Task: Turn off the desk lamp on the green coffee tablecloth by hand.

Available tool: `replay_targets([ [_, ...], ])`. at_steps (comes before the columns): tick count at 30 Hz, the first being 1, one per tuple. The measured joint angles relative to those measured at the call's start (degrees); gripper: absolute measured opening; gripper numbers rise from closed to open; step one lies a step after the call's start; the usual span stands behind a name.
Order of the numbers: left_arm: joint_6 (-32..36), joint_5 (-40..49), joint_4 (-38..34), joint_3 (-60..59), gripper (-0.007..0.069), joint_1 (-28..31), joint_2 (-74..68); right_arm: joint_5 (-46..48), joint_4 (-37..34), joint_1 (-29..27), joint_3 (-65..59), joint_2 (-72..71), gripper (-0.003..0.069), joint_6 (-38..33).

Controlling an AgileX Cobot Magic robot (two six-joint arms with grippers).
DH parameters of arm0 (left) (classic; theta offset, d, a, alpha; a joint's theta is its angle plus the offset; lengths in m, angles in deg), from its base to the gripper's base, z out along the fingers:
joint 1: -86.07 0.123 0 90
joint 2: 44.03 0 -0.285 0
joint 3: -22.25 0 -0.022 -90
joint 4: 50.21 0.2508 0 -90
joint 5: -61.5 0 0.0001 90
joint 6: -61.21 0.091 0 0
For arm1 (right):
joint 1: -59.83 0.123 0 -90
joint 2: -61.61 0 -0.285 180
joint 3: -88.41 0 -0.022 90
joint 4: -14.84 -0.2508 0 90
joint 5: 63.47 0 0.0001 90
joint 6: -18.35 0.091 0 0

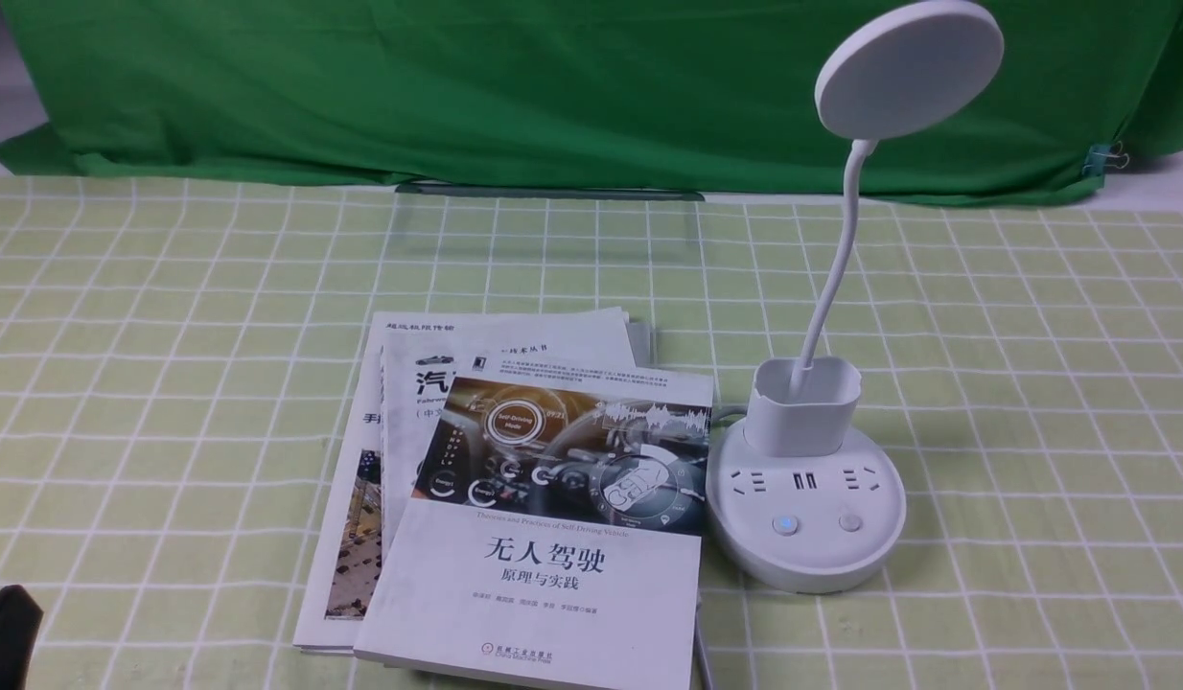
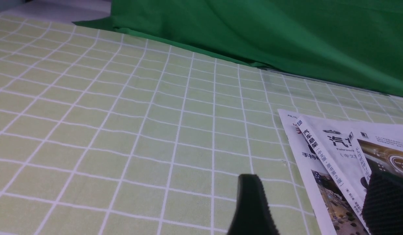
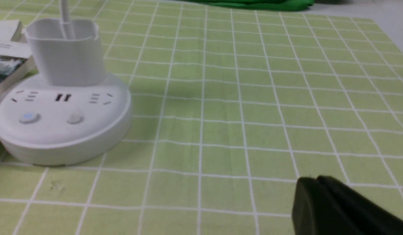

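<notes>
Near edge of the table: the left end effector (image 2: 314, 195) is held open and empty, the right end effector (image 3: 314, 187) apparently closed, empty. The desk lamp (image 1: 802, 417), right of centre on the green coffee tablecloth (image 1: 1032, 383), is no longer touched, its button (image 1: 786, 524) lit blue; pressing is already done. Books (image 1: 544, 537) lie just beside it on the left-edge side; bare cloth is offered toward the right and far edges.

Right of lamp (image 1: 808, 508): bare cloth (image 1: 1052, 402); open way in
Left of lamp: books (image 1: 544, 517) just beside it; blocked

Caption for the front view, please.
Desk lamp beside stacked books on checked tablecloth, one base button glowing blue.
</notes>
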Motion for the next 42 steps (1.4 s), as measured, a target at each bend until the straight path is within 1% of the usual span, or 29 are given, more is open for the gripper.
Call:
replay_targets([
  [7,0.0,0.12,0.0,0.0,0.041,0.0,-0.05,-0.91,-0.51,0.34,-1.42,-2.79,0.0041,1.98],
  [15,0.0,0.12,0.0,0.0,0.041,0.0,-0.05,-0.51,-0.79,3.41,-1.42,-2.79,0.0041,2.47],
  [33,0.08,0.12,0.0,0.0,0.041,0.0,-0.05,-0.51,-0.92,3.46,-1.42,-2.79,0.0063,2.47],
  [37,0.08,0.12,0.0,0.0,0.041,0.0,-0.05,-0.51,-0.92,3.48,-1.42,-2.79,0.0086,2.47],
  [42,0.08,0.12,0.0,0.0,0.041,0.0,-0.05,-0.49,-0.95,3.48,-1.42,-2.79,0.0098,2.47],
])
